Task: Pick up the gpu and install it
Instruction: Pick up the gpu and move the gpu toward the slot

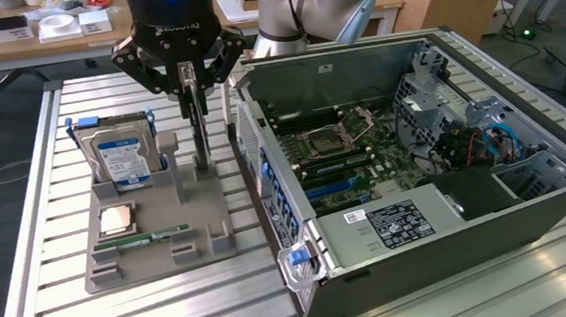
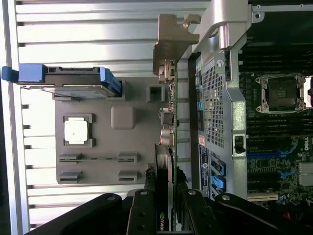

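Note:
The gpu (image 1: 200, 139) hangs on edge above the right side of the grey fixture tray (image 1: 158, 258), seen edge-on as a thin dark card. My gripper (image 1: 190, 78) comes down from above, its black fingers closed on the card's top edge. In the wrist view the gpu (image 2: 166, 147) runs between the two fingers (image 2: 148, 198), and its silvery end bracket (image 2: 171, 46) sticks out at the far end. The card's lower edge is lifted clear above the tray; it no longer rests in its slot.
On the tray stand a hard drive (image 1: 121, 154) in blue rails, a CPU (image 1: 115, 219) and a green memory stick (image 1: 145, 238). The open computer case (image 1: 424, 215) lies close to the exterior view's right of the card, motherboard (image 1: 340, 149) exposed. All rest on a slatted metal table (image 1: 40, 228).

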You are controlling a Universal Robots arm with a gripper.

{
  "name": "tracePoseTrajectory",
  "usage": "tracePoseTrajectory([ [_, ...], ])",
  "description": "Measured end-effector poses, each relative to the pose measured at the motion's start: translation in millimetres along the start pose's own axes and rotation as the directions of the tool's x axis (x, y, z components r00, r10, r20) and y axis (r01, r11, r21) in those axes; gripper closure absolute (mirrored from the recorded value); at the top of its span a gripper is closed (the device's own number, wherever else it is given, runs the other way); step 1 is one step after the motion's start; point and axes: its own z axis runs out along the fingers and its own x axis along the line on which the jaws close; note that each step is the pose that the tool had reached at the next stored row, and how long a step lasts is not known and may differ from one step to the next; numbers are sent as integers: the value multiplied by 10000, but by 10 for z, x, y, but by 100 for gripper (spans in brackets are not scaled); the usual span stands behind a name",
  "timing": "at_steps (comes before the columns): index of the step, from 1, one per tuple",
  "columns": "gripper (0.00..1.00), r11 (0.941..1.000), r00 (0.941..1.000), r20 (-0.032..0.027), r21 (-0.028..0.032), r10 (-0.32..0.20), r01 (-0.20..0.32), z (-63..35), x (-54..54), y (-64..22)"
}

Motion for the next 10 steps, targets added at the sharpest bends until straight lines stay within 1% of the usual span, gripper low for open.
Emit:
tracePoseTrajectory([
  [10,74,10000,10000,-2,2,0,0,-9,0,0],
])
